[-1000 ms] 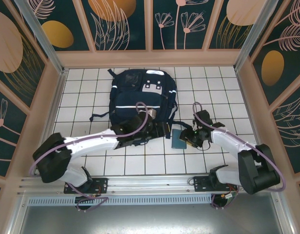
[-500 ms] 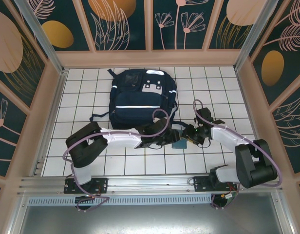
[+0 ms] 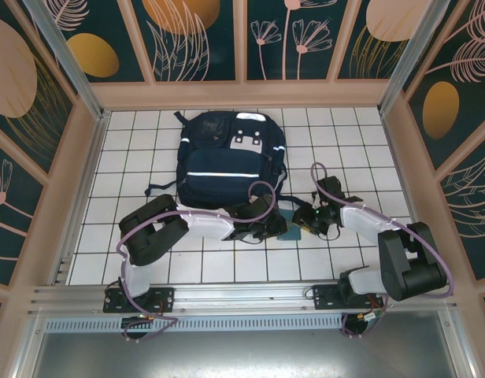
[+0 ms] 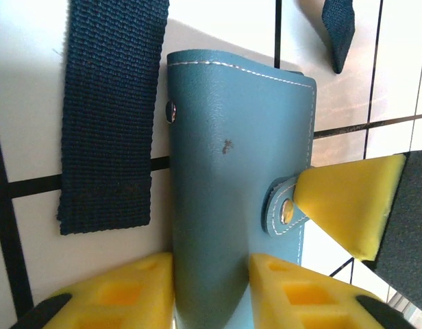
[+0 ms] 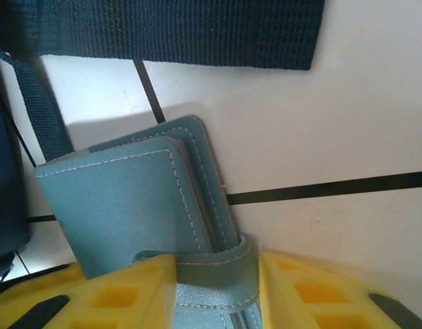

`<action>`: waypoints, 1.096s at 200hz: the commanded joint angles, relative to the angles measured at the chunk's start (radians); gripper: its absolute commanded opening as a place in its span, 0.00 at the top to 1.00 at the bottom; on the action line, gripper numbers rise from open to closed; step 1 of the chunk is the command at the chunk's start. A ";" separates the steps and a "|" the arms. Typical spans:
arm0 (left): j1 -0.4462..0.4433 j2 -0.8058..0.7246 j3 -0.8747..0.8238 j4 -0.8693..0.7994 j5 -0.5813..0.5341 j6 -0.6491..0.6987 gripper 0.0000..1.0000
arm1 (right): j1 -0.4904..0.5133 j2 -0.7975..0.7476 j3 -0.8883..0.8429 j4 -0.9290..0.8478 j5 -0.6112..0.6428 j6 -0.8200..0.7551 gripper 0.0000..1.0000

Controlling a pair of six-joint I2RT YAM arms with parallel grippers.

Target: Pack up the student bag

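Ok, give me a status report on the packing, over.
Left gripper and right gripper both clamped on the teal wallet. Student bag flat on the tiles, wallet outside it. Loose bag strap lying beside the wallet.

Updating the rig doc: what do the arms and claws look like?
Left arm and right arm: white links, bulky black joint housings, a purple cable looping along each. Left claw and right claw: yellow fingers with recessed rectangular pockets, black at the outer edges.
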 commanded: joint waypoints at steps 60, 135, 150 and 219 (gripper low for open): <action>-0.003 -0.118 0.048 -0.067 -0.058 0.072 1.00 | -0.005 -0.120 0.053 -0.080 0.104 -0.015 0.48; 0.122 -0.405 0.005 -0.096 0.041 0.195 0.96 | -0.054 -0.238 0.162 0.201 -0.392 -0.061 0.16; 0.163 -0.449 -0.033 -0.057 0.080 0.181 0.95 | -0.054 -0.226 0.178 0.249 -0.479 -0.049 0.17; 0.222 -0.503 -0.100 0.051 0.155 0.109 0.95 | -0.030 -0.222 0.144 0.360 -0.622 -0.001 0.38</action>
